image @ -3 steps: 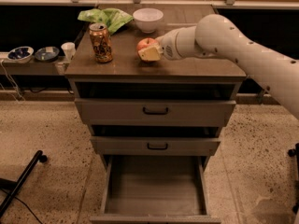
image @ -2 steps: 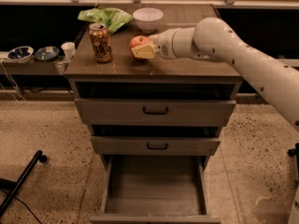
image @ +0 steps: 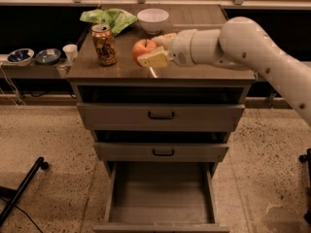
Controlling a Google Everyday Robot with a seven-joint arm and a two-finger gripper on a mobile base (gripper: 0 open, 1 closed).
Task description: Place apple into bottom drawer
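One apple [image: 143, 49] in view, so where is it sitting relative to the hand [image: 151, 50]? (jk)

It's sitting between the fingers [image: 155, 60]. The hand is gripping the apple, one finger running along its near side and the other showing behind it. The apple is hanging over the front middle of the table [image: 214, 73], just right of the can [image: 104, 44]. It is not touching the top. (mo)

Counts? (jk)

Counting one can, one white bowl [image: 152, 19] and one green bag [image: 109, 19] on the table. Three drawers: top drawer [image: 121, 116] and middle drawer [image: 126, 152] each carrying one black handle, and the bottom drawer [image: 160, 200] standing pulled out below them, well apart from the apple. Left of the table, two small bowls [image: 20, 56] and one white cup [image: 71, 52] are sitting lower down. (mo)

Arm pose? (jk)

One arm [image: 262, 50] is reaching in from the right edge, its forearm lying roughly level over the table and the hand pointing left toward the can. (mo)
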